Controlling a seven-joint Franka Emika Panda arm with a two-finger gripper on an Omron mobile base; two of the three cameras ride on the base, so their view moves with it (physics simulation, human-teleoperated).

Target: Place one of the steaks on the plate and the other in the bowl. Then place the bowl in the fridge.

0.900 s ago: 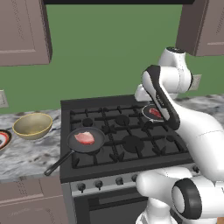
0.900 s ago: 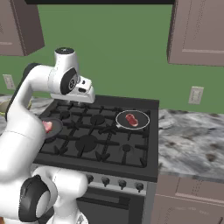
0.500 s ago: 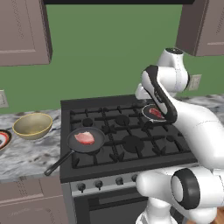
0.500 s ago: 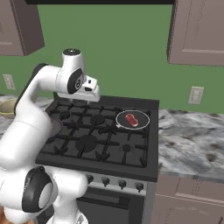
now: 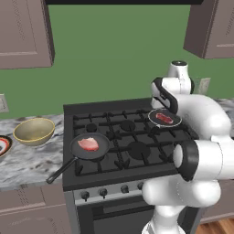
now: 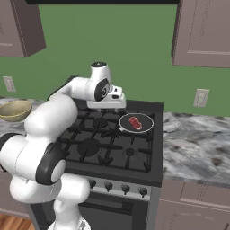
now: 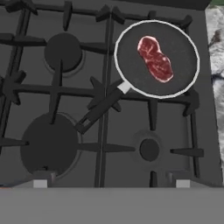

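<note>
The robot is working at the first step: neither steak is yet out of its pan, and the plate and bowl are both lying bare. The tool [image 6: 107, 108] is hanging over the stove [image 5: 128, 151], at the upper middle of the right base view, just left of the small white-rimmed pan [image 7: 156, 59] that is carrying the red steak [image 7: 155, 58]. In the hand view that pan is sitting at the upper right, its handle running down toward the centre, and the finger tips [image 7: 40, 183] are showing as two small pale tabs far apart at the bottom. So the tool is standing wide apart, holding and touching nothing.

The pink steak [image 5: 88, 144] is lying in the black frying pan [image 5: 89, 146] at centre left of the left base view. The bowl [image 5: 34, 130] is resting on the worktop [image 5: 27, 157] further left, and the plate [image 5: 2, 146] is peeking in at the left edge.

The next move is probably calling for a shift over the red steak, then a drop straight down with the fingers straddling it.
</note>
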